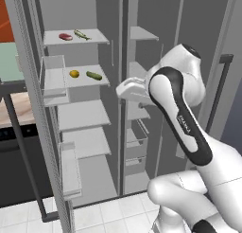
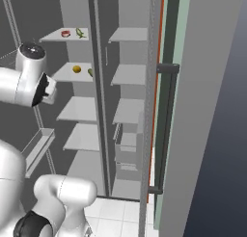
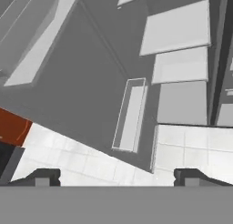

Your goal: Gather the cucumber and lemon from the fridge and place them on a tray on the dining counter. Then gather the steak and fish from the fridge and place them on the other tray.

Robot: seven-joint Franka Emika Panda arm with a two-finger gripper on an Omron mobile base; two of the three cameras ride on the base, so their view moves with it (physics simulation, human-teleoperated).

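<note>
The fridge stands open in front of me. On its top left shelf lie a red steak (image 1: 65, 36) (image 2: 65, 33) and a greenish fish (image 1: 82, 34) (image 2: 79, 32). One shelf lower sit a yellow lemon (image 1: 74, 74) (image 2: 76, 69) and a green cucumber (image 1: 94, 76) (image 2: 90, 72). My white hand (image 1: 130, 88) hovers right of that shelf, well apart from the food. The gripper (image 3: 117, 177) is open, its fingertips (image 3: 43, 176) wide apart with nothing between them, looking down at lower shelves and floor. The trays and dining counter are out of view.
The left fridge door (image 1: 52, 80) swings out with bins and a dark handle bar (image 1: 23, 147). The right door with its handle (image 2: 164, 125) stands close on the right. A vertical divider (image 1: 124, 109) splits the fridge. A wooden counter (image 1: 14, 109) lies left; white tiles (image 1: 108, 213) below.
</note>
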